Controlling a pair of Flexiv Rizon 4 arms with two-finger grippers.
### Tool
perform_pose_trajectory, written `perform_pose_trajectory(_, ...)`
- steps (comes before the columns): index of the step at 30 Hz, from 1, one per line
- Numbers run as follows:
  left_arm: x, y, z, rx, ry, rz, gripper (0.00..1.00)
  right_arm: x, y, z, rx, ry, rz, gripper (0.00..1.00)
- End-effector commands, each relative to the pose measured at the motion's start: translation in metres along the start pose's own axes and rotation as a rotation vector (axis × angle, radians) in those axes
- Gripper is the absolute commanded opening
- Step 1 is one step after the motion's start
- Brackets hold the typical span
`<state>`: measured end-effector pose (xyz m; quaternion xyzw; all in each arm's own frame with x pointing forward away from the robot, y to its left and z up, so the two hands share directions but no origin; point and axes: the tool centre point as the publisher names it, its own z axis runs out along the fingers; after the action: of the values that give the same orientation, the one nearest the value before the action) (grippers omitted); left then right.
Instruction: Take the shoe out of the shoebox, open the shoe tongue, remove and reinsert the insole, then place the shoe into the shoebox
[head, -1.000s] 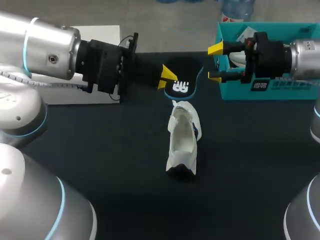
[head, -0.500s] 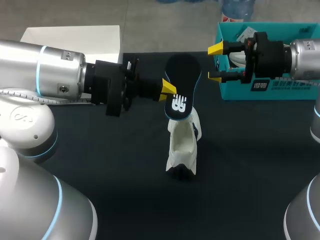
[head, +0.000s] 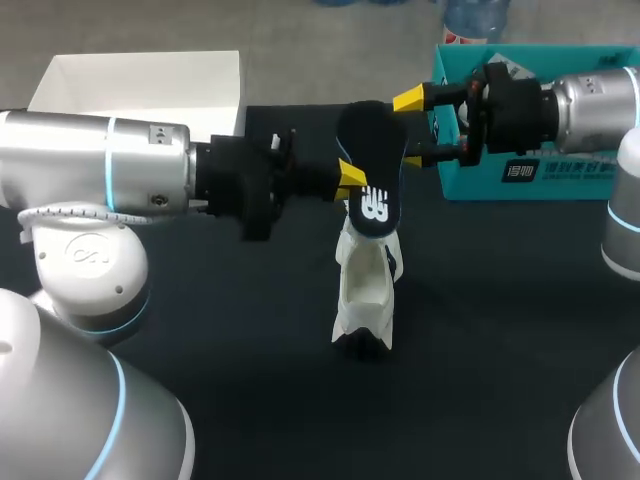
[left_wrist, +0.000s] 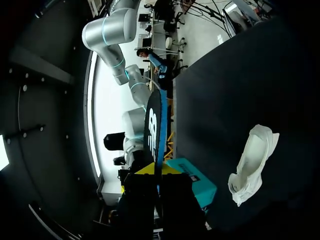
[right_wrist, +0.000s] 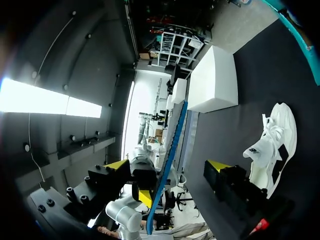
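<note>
**While the left pincer (head: 352, 178) clamps the insole (head: 372, 150), the right pincer (head: 411, 128) stands open around it**

Since the coming move looks like a hand-over or a steadying grasp before reinsertion, what matters is how the insole lies to the right pincer.

- Insole: black with a blue rim, held off the bench (head: 200, 330), roughly flat. Its long axis runs away from the robot. The logo end is nearest the shoe (head: 365, 285); whether they touch cannot be told.
- Left pincer (left_wrist: 152, 170): clenched on the insole's (left_wrist: 153, 125) side edge, coming in from the left.
- Right pincer (right_wrist: 167, 167): released, jaws wide. The right wrist view shows the insole (right_wrist: 172, 145) edge-on in the gap between the two yellow tips, touching neither. The far half of the insole is the part it straddles.
- Shoe: white, lying on the bench mid-field, long axis also running away from the robot, opening upward and pale inside. It is directly under and nearer than the insole, so both arms are about equally close.
- Shoebox (head: 560, 180): teal, far right, just behind the right pincer.
- White box (head: 140, 80): far left, well apart.

Judgement: insole is out and not yet back in. Open bench lies on both sides of the shoe; the tight spot is the shoebox wall beside the right arm.
</note>
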<state>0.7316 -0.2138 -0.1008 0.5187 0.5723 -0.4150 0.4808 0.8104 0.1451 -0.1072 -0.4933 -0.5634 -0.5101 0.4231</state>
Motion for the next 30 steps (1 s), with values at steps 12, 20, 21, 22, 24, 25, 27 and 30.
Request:
perform_pose_trajectory(12, 0.002, 0.03, 0.013, 0.006, 0.031, 0.065, 0.0, -0.003, -0.01, 0.009, 0.01, -0.003, 0.026, 0.71)
perform_pose_trajectory(20, 0.005, 0.03, 0.012, 0.007, 0.038, 0.072, 0.0, -0.006, -0.011, 0.007, -0.003, -0.004, 0.034, 0.51)
perform_pose_trajectory(21, 0.006, 0.029, 0.012, 0.008, 0.039, 0.073, 0.0, -0.006, -0.011, 0.006, -0.005, -0.005, 0.034, 0.5)
perform_pose_trajectory(22, 0.006, 0.028, 0.012, 0.009, 0.041, 0.073, 0.0, -0.006, -0.011, 0.006, -0.007, -0.005, 0.033, 0.5)
perform_pose_trajectory(24, 0.007, 0.028, 0.012, 0.012, 0.045, 0.074, 0.0, -0.006, -0.01, 0.005, -0.011, -0.005, 0.032, 0.48)
perform_pose_trajectory(25, 0.008, 0.028, 0.012, 0.013, 0.047, 0.074, 0.0, -0.006, -0.01, 0.005, -0.012, -0.005, 0.032, 0.45)
perform_pose_trajectory(27, 0.008, 0.028, 0.012, 0.014, 0.049, 0.074, 0.0, -0.007, -0.009, 0.005, -0.013, -0.005, 0.032, 0.32)
perform_pose_trajectory(30, 0.009, 0.027, 0.011, 0.018, 0.051, 0.077, 0.0, -0.007, -0.008, 0.006, -0.014, -0.008, 0.029, 0.0)
